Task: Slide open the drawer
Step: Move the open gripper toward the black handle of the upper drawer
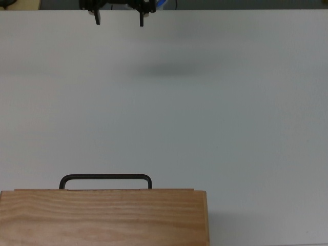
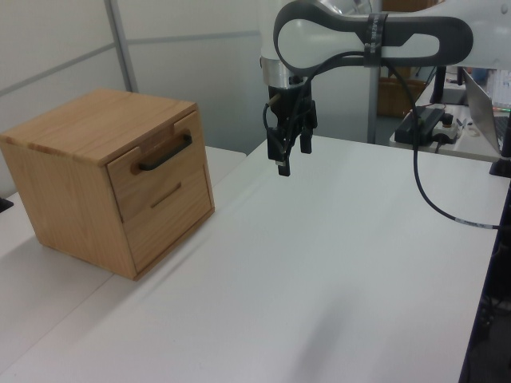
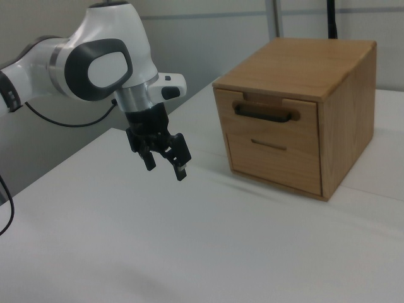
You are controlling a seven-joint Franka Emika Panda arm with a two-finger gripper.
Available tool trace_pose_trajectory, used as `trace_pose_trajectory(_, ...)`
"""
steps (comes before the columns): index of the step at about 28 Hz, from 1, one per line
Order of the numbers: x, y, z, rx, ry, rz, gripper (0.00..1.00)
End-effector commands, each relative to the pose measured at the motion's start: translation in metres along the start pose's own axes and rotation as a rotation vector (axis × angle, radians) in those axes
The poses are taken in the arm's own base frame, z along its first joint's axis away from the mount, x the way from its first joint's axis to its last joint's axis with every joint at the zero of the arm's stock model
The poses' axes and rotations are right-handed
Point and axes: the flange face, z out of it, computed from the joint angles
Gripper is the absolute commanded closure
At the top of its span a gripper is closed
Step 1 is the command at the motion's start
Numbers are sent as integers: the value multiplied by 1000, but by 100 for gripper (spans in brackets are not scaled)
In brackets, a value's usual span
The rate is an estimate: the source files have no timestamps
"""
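Your gripper [image 3: 165, 161] spread wide above the tabletop [image 3: 189, 240], well apart from the closed drawer [image 3: 268, 115].

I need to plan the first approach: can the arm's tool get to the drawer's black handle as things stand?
Probably yes. The tool hangs open above bare white table, apart from the cabinet, and nothing lies between it and the drawer handle, which stands proud of the front.
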Motion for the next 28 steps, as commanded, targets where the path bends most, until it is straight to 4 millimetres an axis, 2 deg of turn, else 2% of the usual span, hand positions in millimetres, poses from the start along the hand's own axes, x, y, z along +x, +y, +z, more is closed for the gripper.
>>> trace_pose_trajectory(1, 5, -4, 8, 19, -28, 22, 0)
trace_pose_trajectory(4, 7, -4, 12, 18, -33, 46, 0)
trace_pose_trajectory(7, 10, -6, 15, 10, -35, 141, 0)
trace_pose_trajectory(16, 39, -12, 26, 20, 51, 472, 0)
trace_pose_trajectory(28, 67, -15, 17, 138, 236, 890, 0)
